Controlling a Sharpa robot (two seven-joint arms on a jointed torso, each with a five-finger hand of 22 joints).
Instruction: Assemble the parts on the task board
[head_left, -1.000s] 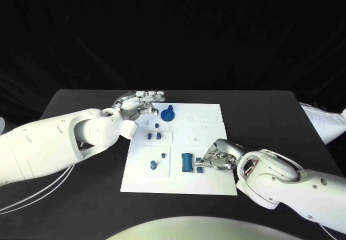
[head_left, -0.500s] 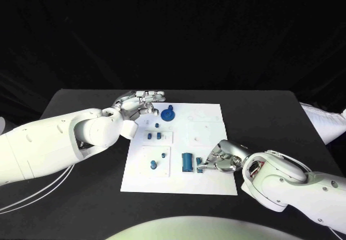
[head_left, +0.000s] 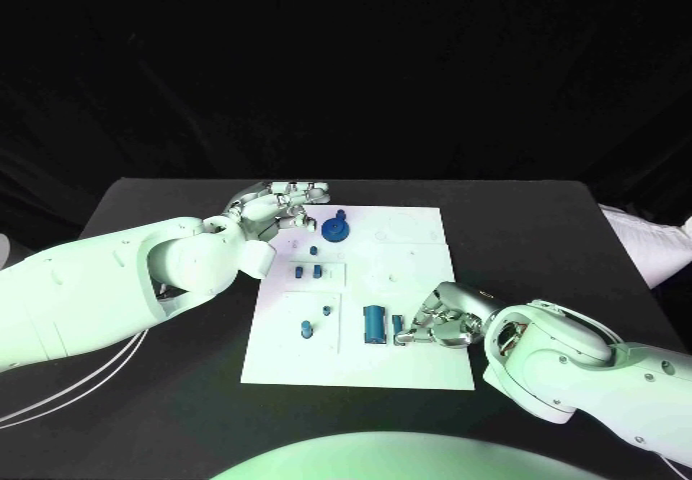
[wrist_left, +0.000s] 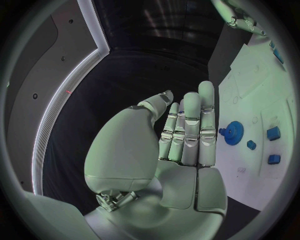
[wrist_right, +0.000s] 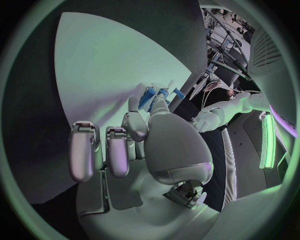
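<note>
White task board (head_left: 411, 365) lies in the middle of the black tabletop (head_left: 548, 220), with the blue parts spread over it. A blue gear (head_left: 336, 232) sits near the far left corner; two small blue blocks (head_left: 306, 270) stand in a raised square below it; two more small pieces (head_left: 309, 327) occupy a second raised square nearer the robot. A blue cylinder (head_left: 375, 322) lies just right of that square, with a short blue piece (head_left: 398, 323) beside it.

Right hand (head_left: 441, 320) hovers over the board's near right area, fingertips well above the short blue piece and the cylinder. The right wrist view shows blue pieces beyond the fingertips, but whether one is pinched cannot be told. Left hand (head_left: 281, 205) hovers at the far left corner of the board, just beside the gear; the left wrist view shows its fingers (wrist_left: 190, 127) straight and side by side, holding nothing.

Judged by appearance, the parts are light, rigid plastic with smooth faces, likely to slip or tip under a glancing touch. The cylinder is best taken across its middle, the gear by its rim, and the small blocks by opposite flat sides.
</note>
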